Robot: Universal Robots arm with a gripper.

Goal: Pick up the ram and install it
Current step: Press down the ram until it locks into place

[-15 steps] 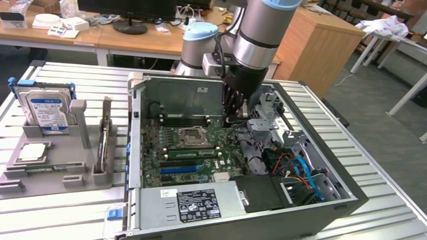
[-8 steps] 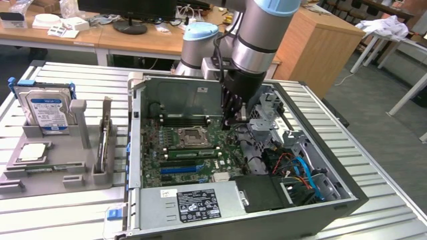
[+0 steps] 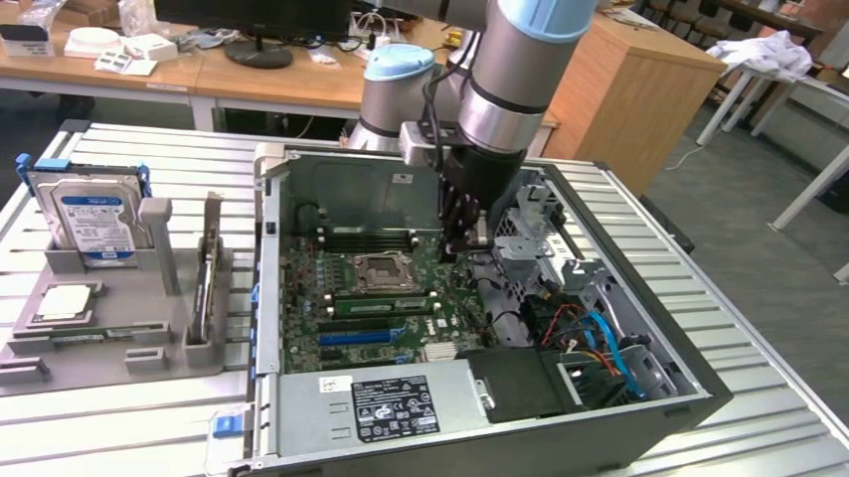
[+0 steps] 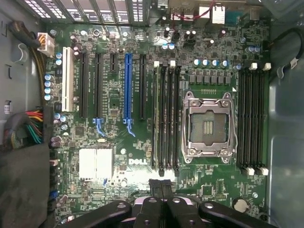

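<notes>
Evenly, brightly lit from overhead; soft shadows inside the computer case [image 3: 690, 393]. Mild glare on the motherboard [image 4: 118, 142]. Slightly soft throughout.

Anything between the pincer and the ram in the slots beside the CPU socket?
Nothing visible. The shut pincer hangs over the motherboard just off the slots' end. The ram sits in a slot beside the CPU socket, uncovered.
</notes>
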